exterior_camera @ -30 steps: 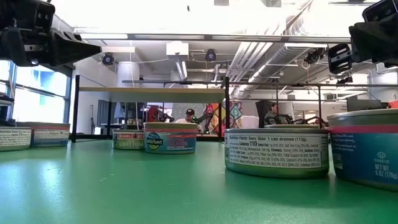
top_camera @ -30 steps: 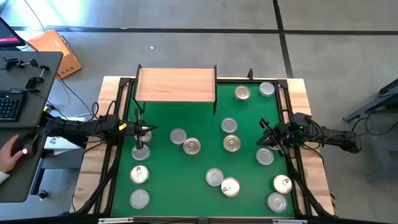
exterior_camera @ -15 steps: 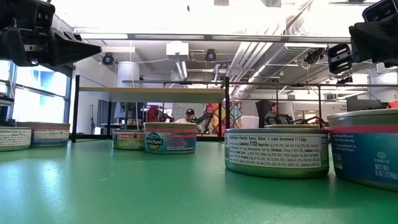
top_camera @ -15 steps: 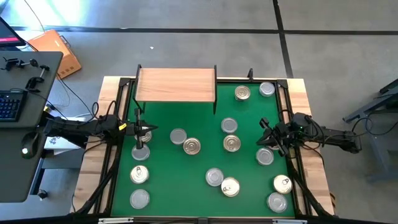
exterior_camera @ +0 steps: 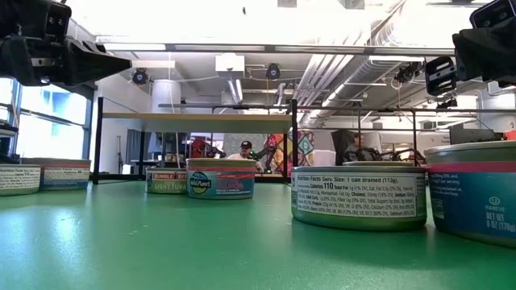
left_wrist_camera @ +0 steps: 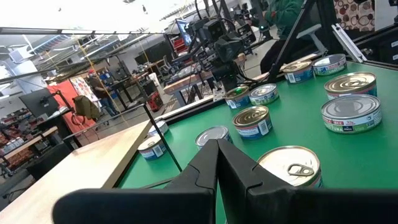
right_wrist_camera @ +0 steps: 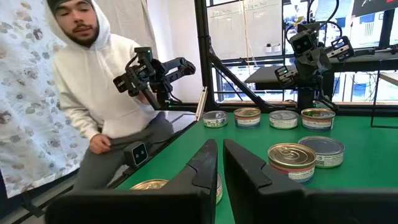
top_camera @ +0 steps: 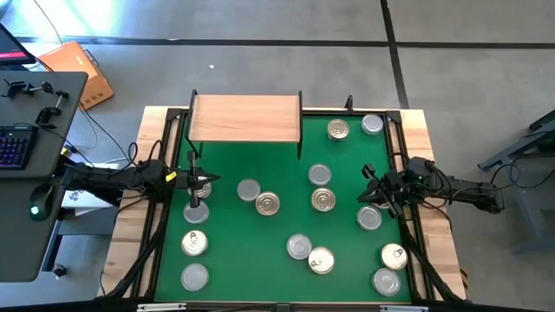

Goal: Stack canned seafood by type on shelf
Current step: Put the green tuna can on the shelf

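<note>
Several round seafood tins lie scattered on the green mat [top_camera: 277, 225], each flat on its base. Some have silver lids [top_camera: 249, 189], others gold pull-tab lids [top_camera: 268, 204]. The light-wood shelf [top_camera: 245, 119] stands on thin black legs at the mat's far left. My left gripper [top_camera: 192, 178] hovers level at the mat's left edge, shut and holding nothing; a gold-lidded tin [left_wrist_camera: 292, 163] sits beneath its fingers [left_wrist_camera: 217, 146]. My right gripper [top_camera: 371, 189] hovers level at the right edge, shut and holding nothing, above a tin [top_camera: 369, 217].
A person in a white hooded top [right_wrist_camera: 93, 81] sits beyond the table's left side. A desk with a keyboard [top_camera: 13, 147] stands there too. Black frame posts [top_camera: 192, 95] rise at the mat's near corners. Bare mat lies near the front middle [top_camera: 251, 269].
Both arms have kept still and no tin has moved. A person's hand that lay on the desk left of the table has drawn away out of the high view.
</note>
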You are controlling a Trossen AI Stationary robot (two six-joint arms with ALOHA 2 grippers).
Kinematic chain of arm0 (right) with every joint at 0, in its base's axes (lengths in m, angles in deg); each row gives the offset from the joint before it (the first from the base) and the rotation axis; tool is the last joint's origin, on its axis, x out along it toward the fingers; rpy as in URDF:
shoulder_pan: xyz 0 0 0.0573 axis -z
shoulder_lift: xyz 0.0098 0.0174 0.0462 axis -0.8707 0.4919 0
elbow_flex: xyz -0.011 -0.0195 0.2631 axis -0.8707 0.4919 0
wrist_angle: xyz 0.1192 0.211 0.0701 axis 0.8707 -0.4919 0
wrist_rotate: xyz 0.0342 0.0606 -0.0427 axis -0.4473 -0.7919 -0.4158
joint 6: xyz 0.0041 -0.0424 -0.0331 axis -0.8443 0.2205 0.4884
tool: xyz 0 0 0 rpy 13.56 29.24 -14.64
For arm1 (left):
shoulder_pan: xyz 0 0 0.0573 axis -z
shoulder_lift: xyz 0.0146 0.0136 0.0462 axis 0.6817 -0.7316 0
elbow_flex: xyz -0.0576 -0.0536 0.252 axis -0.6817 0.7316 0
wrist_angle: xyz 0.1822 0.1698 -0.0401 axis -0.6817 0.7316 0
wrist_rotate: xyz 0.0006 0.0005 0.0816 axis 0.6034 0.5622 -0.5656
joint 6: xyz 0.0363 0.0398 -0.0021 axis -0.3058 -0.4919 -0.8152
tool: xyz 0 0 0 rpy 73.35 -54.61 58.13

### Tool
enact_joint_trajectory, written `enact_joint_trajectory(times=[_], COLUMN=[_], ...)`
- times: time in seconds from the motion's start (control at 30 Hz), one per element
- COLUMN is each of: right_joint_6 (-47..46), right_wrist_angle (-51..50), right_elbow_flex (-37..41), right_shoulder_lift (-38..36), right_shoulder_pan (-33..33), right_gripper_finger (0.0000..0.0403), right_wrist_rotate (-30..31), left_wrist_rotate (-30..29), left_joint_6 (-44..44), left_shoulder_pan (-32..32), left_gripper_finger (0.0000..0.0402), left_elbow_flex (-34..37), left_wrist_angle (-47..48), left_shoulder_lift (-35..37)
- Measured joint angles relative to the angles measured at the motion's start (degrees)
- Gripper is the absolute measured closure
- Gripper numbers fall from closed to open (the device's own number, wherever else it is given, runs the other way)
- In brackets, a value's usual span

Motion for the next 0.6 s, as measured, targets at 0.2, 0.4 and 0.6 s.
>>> enact_joint_trajectory(times=[0.2,0.4,0.6], right_joint_6=[0.0,0.0,0.0], right_wrist_angle=[0.0,0.0,0.0], right_elbow_flex=[0.0,0.0,0.0], right_shoulder_lift=[0.0,0.0,0.0], right_shoulder_pan=[0.0,0.0,0.0], right_gripper_finger=[0.0382,0.0382,0.0382], right_wrist_rotate=[0.0,0.0,0.0], left_wrist_rotate=[0.1,2.3,7.5], left_joint_6=[-7.7,1.7,24.5], left_shoulder_pan=[0.0,0.0,0.0], left_gripper_finger=[0.0402,0.0401,0.0402], left_elbow_flex=[0.0,0.0,0.0], left_wrist_angle=[-3.9,-4.3,-9.5], left_shoulder_lift=[-0.1,-0.1,-0.1])
